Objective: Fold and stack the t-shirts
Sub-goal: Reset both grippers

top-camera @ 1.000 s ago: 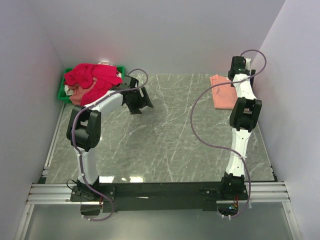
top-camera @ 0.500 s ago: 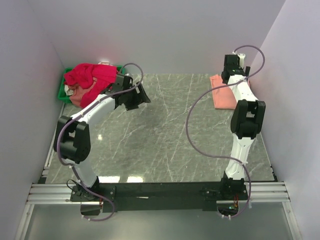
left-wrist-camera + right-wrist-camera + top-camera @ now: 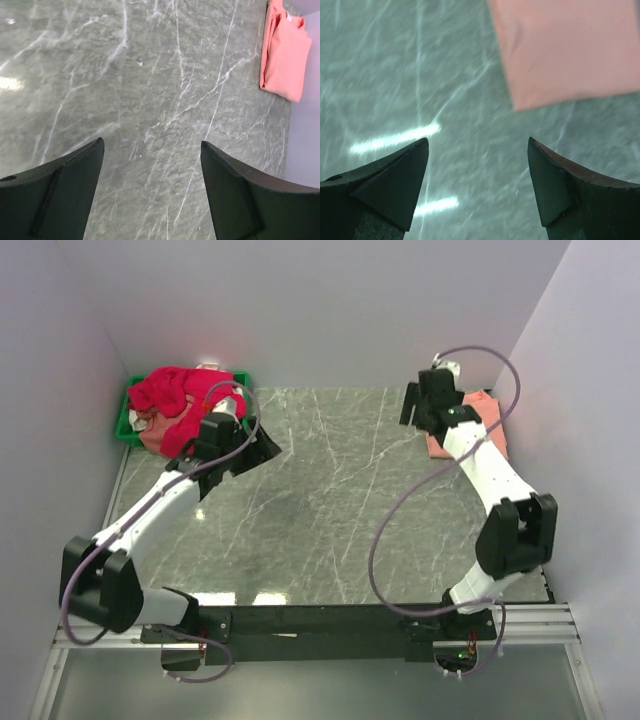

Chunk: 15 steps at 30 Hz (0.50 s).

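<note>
T-shirts of crimson-pink cloth (image 3: 180,398) lie heaped in a small green plastic bin (image 3: 122,426) at the far left corner of the grey marbled table (image 3: 330,510), the pile spilling over the bin's rim. A plain salmon-peach t-shirt (image 3: 492,436) lies flat and folded into a neat rectangle at the far right corner, near the side wall; in the top view the right arm crosses over part of it.

The left gripper (image 3: 256,446) hangs over the table just beside the bin, on its near right side. In the left wrist view its jaws stand wide apart around bare marble with nothing between them (image 3: 151,145), and the salmon-peach shirt (image 3: 284,52) shows well away at the top right.

The right gripper (image 3: 414,406) is just left of the folded shirt. In the right wrist view its jaws are also spread and empty (image 3: 477,141), over bare marble, with a corner of the salmon-peach cloth (image 3: 565,50) ahead of the fingertips and apart from them.
</note>
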Motion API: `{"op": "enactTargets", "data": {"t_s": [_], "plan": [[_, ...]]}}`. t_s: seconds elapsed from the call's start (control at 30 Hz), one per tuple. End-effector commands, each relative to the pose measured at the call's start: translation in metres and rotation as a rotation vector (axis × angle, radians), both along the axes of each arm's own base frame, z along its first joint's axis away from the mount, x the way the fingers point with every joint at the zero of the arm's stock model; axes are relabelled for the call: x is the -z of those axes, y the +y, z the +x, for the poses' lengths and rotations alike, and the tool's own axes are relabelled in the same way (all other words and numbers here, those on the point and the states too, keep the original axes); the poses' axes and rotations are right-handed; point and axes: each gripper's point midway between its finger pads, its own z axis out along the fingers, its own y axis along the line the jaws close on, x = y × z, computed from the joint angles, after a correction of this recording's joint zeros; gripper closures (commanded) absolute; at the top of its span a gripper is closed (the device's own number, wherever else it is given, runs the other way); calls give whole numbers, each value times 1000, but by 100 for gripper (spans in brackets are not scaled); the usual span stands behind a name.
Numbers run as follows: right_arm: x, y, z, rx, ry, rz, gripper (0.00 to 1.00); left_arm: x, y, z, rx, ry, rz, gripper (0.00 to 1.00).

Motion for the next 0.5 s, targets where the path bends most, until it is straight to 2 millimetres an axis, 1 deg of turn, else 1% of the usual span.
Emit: {"op": "enactTargets", "data": {"t_s": [0.0, 0.03, 0.07, 0.1, 0.13, 0.17, 0.2, 0.23, 0.3, 0.33, 0.4, 0.47], "plan": [[4, 40, -45, -91, 33, 131, 14, -17, 14, -8, -69, -71, -18, 17], [7, 47, -63, -112, 44, 163, 14, -16, 18, -18, -70, -76, -22, 16], [11, 52, -74, -129, 56, 176, 15, -16, 20, -24, -72, -74, -23, 16], [13, 62, -85, -162, 64, 191, 15, -22, 27, -29, -98, -99, -23, 16], [19, 64, -102, -168, 72, 210, 15, -15, 31, -35, -106, -90, -14, 17], [22, 67, -112, -180, 83, 225, 14, -11, 35, -42, -114, -76, -4, 16], [26, 72, -122, -198, 92, 240, 14, -11, 38, -46, -123, -76, 0, 16], [30, 73, -135, -207, 96, 262, 15, -12, 43, -53, -132, -87, 4, 16], [34, 83, -151, -247, 109, 301, 15, -10, 48, -62, -143, -89, 7, 16], [36, 84, -161, -255, 108, 315, 14, -12, 53, -69, -151, -105, 4, 16], [40, 86, -172, -272, 114, 332, 14, -17, 58, -79, -161, -122, -2, 16], [41, 88, -183, -288, 112, 348, 14, -16, 62, -85, -170, -123, 1, 16]]}}
